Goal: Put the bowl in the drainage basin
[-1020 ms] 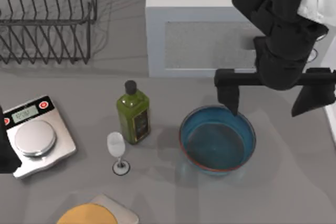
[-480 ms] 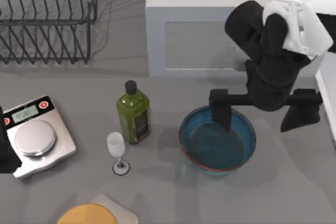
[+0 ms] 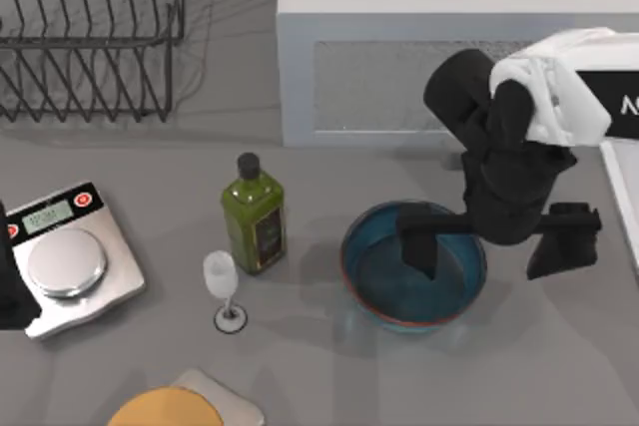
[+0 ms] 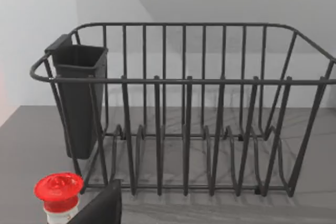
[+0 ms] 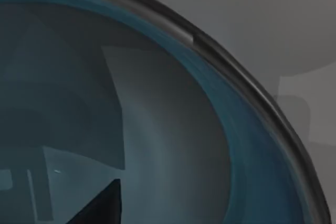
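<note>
Slippage is your main risk here: the bowl (image 3: 414, 264) is wide, glazed and smooth, and your right gripper (image 3: 489, 246) straddles only its far-right wall. If you close too shallow on that thin reddish-brown rim, I judge the bowl could tilt or slide out once lifted. A second hazard sits beyond the inner finger, toward the left arm: the green bottle (image 3: 254, 213) and the wine glass (image 3: 224, 289) stand near the bowl, so a swing across toward the drainage basin (image 3: 90, 37) could tip either one, the glass especially.

Your right fingers stand wide apart. One finger (image 3: 419, 244) reaches down inside the bowl, over the blue interior just within the rim; the other (image 3: 561, 242) hangs outside the bowl, above the bare desk (image 3: 300, 366). The wall lies between them, though whether either finger touches the glaze you cannot tell. They hold nothing yet. The right wrist view looks down into the blue interior (image 5: 157, 119) at close range.

The bowl itself rests upright on the desk, well apart from the wire basin at the far left corner. Your left arm (image 3: 12, 286) stays parked beside the kitchen scale (image 3: 68, 258).
</note>
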### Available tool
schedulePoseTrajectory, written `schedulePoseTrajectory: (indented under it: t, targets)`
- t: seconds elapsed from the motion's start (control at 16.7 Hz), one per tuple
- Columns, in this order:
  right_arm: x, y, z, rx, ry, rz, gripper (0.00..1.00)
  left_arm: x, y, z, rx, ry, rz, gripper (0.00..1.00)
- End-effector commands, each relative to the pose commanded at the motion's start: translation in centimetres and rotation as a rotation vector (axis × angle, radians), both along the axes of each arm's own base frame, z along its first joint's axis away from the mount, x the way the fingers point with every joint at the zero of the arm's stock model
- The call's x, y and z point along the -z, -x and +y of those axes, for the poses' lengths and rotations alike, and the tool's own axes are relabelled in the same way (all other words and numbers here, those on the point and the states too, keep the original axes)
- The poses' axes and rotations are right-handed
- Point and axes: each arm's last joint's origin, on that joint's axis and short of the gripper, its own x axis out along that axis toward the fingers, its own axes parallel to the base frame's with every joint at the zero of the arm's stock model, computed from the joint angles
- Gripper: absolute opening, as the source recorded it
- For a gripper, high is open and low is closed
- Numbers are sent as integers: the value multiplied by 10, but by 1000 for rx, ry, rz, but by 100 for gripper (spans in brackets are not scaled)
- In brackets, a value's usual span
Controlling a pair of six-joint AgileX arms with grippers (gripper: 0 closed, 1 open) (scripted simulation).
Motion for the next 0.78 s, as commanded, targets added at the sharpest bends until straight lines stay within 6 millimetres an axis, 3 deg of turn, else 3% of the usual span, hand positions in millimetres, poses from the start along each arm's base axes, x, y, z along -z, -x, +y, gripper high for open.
schedulePoseTrajectory:
  t: [0.78]
  targets:
    - [0, 0, 0, 0, 0, 0, 2, 0, 0, 0, 0, 0, 0, 100]
